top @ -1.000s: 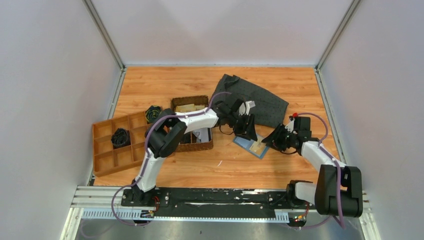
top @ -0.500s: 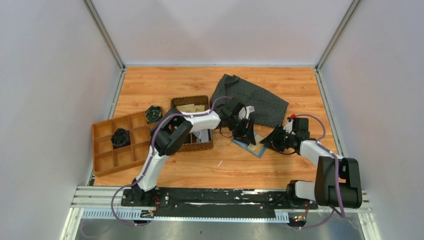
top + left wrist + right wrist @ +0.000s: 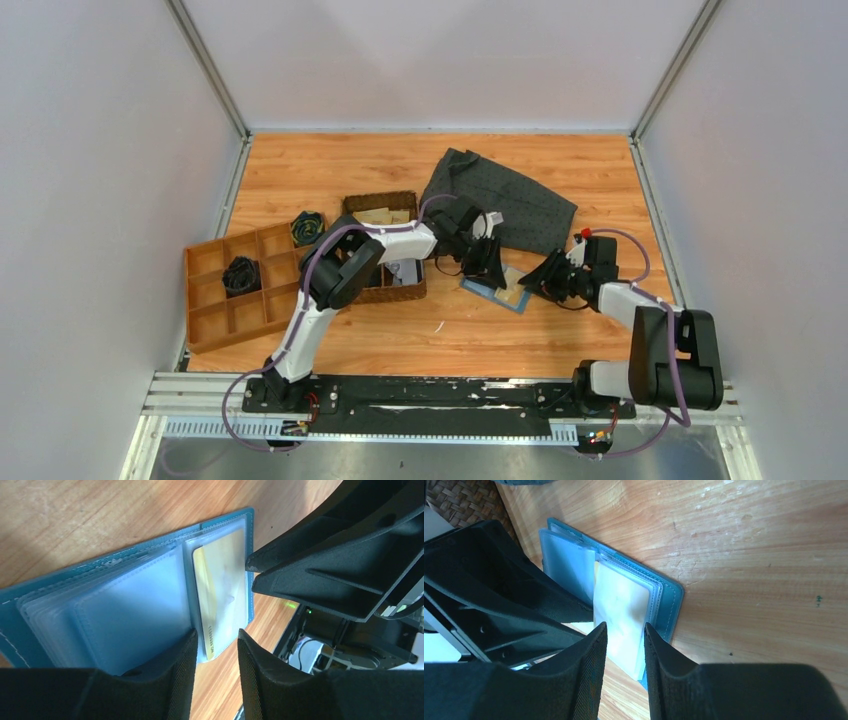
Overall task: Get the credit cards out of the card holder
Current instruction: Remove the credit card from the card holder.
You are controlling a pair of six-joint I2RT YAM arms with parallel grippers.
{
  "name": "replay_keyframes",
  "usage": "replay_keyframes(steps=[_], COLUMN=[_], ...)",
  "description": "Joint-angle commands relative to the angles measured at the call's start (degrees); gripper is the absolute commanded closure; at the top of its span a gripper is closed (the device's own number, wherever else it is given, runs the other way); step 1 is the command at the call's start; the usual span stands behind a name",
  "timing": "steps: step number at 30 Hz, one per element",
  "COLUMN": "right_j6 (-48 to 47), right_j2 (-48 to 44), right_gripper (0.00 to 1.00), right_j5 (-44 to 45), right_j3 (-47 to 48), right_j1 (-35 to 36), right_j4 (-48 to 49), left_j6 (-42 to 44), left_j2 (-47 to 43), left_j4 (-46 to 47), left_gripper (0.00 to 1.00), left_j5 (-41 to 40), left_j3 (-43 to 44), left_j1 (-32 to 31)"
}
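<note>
As the card holder (image 3: 125,605) lies open, left gripper (image 3: 215,640) and right gripper (image 3: 625,630), narrowly parted, each straddle an edge of a credit card (image 3: 220,580).

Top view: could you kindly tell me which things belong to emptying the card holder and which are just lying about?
For the job: card holder, gold credit card in its sleeve, left gripper, right gripper.

Lying about: grey dotted cloth, woven basket, divided wooden tray, two dark bundles.
</note>
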Motion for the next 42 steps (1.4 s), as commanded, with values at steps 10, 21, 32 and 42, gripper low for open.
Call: replay_keyframes(steps=[10, 21, 32, 42], right_j6=[1.9, 2.0, 0.8, 0.1], right_j2=[4.1, 5.1, 4.9, 5.0], right_gripper=[0.65, 0.65, 0.65, 0.66], right_j5=[-1.5, -1.3, -0.5, -2.3], right_j3=[-3.3, -4.0, -3.9, -3.6], right_j1=[0.3, 0.3, 0.1, 0.2], right_j4=[4.5, 5.4, 4.0, 4.2], left_j6=[-3.0, -4.0, -5.7, -6.4], left_j2=[1.2, 1.8, 0.2, 1.3], left_j4=[5.5, 5.8, 6.2, 6.1], left_gripper=[0.69, 0.90, 1.00, 1.00], left_j5=[2.7, 2.4, 0.4, 1.0], left_j3=[-2.8, -2.6, -4.1, -3.3], left_j1=[0.7, 0.9, 2.1, 2.4])
